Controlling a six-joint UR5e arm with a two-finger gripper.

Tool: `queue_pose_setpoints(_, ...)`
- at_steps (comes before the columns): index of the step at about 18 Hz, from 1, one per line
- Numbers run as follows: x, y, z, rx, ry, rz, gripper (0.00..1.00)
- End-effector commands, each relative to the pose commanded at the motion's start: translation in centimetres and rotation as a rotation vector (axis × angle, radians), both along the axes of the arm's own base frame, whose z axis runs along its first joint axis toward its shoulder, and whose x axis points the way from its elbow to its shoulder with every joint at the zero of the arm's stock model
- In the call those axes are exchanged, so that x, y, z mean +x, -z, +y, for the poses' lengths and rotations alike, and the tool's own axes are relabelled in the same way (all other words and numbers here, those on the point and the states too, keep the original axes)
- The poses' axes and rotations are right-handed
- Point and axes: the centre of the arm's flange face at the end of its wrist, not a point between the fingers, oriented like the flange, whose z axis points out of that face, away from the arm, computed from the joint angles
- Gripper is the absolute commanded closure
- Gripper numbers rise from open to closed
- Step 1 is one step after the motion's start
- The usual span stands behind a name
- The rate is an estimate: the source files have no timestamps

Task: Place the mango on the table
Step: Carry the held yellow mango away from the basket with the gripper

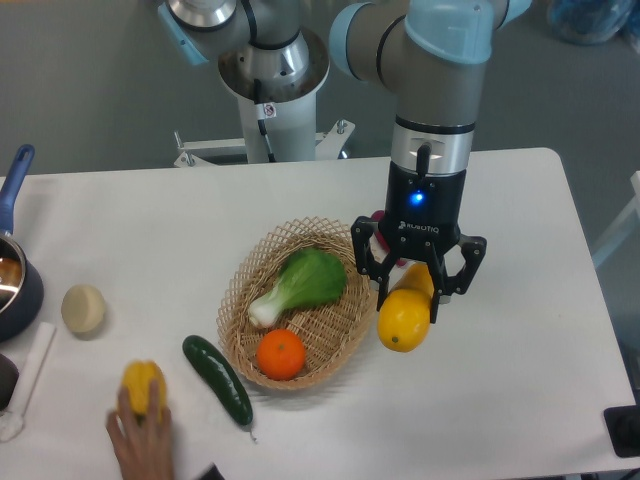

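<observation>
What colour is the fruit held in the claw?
Yellow, shading to orange at its upper end: the mango, seen in the fixed camera view, held in the claw.

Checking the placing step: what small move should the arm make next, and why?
Probably lower to the table, then open. The gripper is shut on the mango, which hangs just right of the wicker basket, over bare table; it is still well above the surface.

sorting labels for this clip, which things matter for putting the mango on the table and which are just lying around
Job: mango, held by the tool; table.

Lying about: basket, bok choy, orange, cucumber, yellow pepper, person's hand, pot.
</observation>
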Motion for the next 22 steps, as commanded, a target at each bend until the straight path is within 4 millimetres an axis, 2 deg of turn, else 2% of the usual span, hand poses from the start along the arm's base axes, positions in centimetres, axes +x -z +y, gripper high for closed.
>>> queue_pose_setpoints(4,-0.1,0.5,-0.4,-0.013,0.026,0.013,0.65)
queue_pose_setpoints(7,-1.4,0.4,-1.7,-0.014,0.006,0.017,0.65)
queue_pose_setpoints(11,-2.8,1.5,-3.4,-0.043,0.029,0.039,0.65)
queue_pose_setpoints(15,-3.3,4.9,-4.9,-0.113,0.103,0.050,0.65)
queue_pose_setpoints(22,-4.4,12.6,-7.5,-0.374,0.216,0.082,0.65)
